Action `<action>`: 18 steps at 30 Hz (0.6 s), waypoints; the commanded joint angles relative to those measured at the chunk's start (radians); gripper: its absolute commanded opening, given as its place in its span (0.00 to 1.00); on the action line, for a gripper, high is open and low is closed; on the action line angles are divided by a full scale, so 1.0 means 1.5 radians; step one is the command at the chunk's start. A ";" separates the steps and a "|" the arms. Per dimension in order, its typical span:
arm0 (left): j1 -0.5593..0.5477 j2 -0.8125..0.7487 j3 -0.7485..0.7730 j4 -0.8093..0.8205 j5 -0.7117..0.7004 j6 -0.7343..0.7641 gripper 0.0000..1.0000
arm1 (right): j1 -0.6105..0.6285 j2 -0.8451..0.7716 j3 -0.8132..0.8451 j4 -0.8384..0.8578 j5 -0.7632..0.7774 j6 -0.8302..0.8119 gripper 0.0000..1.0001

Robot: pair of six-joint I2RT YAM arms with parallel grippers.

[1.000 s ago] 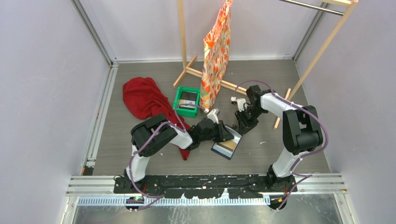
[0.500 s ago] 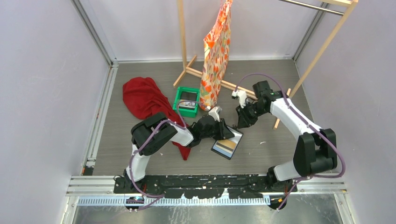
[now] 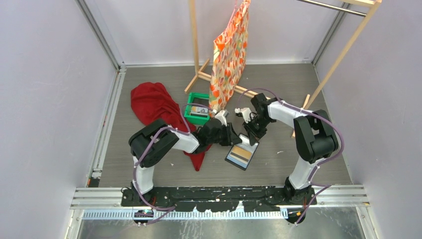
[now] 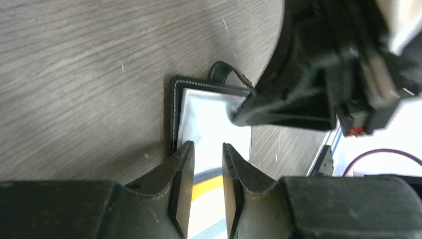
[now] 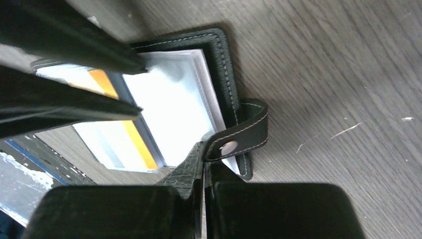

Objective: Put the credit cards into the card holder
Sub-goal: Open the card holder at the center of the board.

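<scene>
Grey wood-grain tabletop, boxed by pale lilac walls. Card holder is laid open and flat between the two arms, just in front of the gripper tips, with the pale lining facing up. An orange-yellow card is seen under the clear sleeve on the near half.

Left gripper is positioned low over the holder's edge. Its fingers are held a narrow gap apart with nothing seen between them. In the right wrist view the tips are seen resting on the pale sleeve.

Right gripper is set at the holder's far corner by the snap tab. Its fingers are pressed together, with the tip touching the tab's end. Whether tab or sleeve edge is pinched cannot be told.

Green tray is placed close behind the left gripper. Flat whitish and dark contents are seen in it, too small to identify. Red cloth is lying left of it. An orange patterned bag is hung from the wooden rack.
</scene>
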 commanded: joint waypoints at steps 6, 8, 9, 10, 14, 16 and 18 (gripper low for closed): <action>-0.006 -0.195 -0.102 -0.058 -0.044 0.101 0.32 | 0.010 0.035 0.038 -0.019 0.031 0.013 0.05; -0.013 -0.249 -0.130 -0.097 -0.062 0.129 0.34 | 0.009 0.038 0.042 -0.032 0.020 0.003 0.05; -0.019 -0.276 -0.143 -0.118 -0.072 0.141 0.35 | 0.009 0.039 0.044 -0.038 0.016 -0.001 0.06; -0.026 -0.305 -0.159 -0.148 -0.084 0.158 0.36 | 0.009 0.040 0.046 -0.043 0.013 -0.004 0.06; -0.073 -0.429 -0.200 -0.243 -0.181 0.221 0.40 | 0.009 0.038 0.048 -0.052 0.010 -0.014 0.07; -0.091 -0.509 -0.214 -0.290 -0.227 0.248 0.40 | 0.009 0.035 0.048 -0.052 0.009 -0.017 0.07; -0.099 -0.576 -0.220 -0.332 -0.260 0.278 0.41 | 0.010 0.034 0.048 -0.052 0.010 -0.019 0.08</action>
